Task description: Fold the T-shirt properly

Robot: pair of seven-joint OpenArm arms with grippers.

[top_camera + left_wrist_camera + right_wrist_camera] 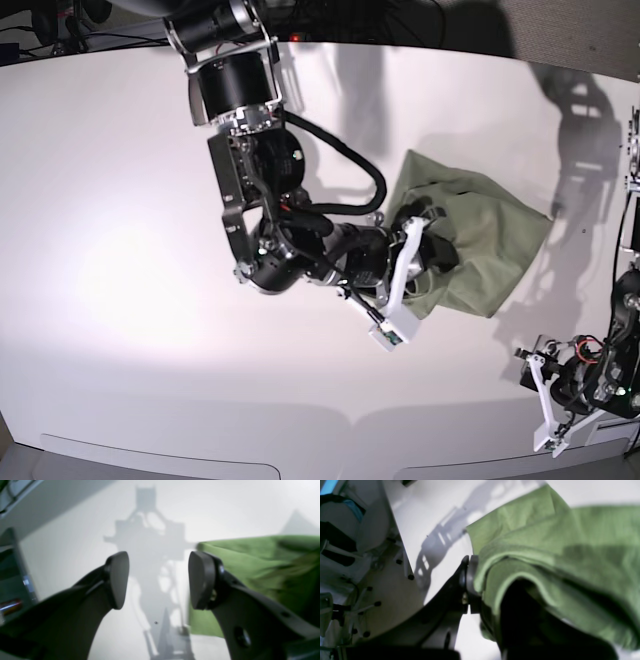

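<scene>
**Right claw clamped on shirt, left claw idle**

Nearest the right wrist camera, the right claw (pixel 476 585) is clenched on a bunched fold of the shirt (pixel 545 542): one dark pad presses against a doubled green edge, and the other jaw is buried under cloth, so how many layers are caught cannot be told. In the base view the shirt (pixel 480 240) lies right of centre on the white tabletop (pixel 120 280), already gathered into a rough, crumpled packet, not a flat rectangle; its left edge is lifted where the right claw (pixel 405 270) holds it, and its right corner rests flat.

Further out, the left claw (pixel 158 580) hangs released, pads well apart with nothing between them, above bare tabletop just beside a shirt edge (pixel 250 562). In the base view the left claw (pixel 545 410) sits near the front right corner, apart from the cloth.

Risks, as I judge them:
- Only one side is held. Pulling it across may drag the whole packet instead of folding it, since nothing pins the far side.
- A grip on several layers at once would carry lower layers along and leave a lumpy fold.
- Existing wrinkles will be trapped unless the cloth is flattened first.
- The right arm lies over the shirt and could snag it when it moves away.
</scene>
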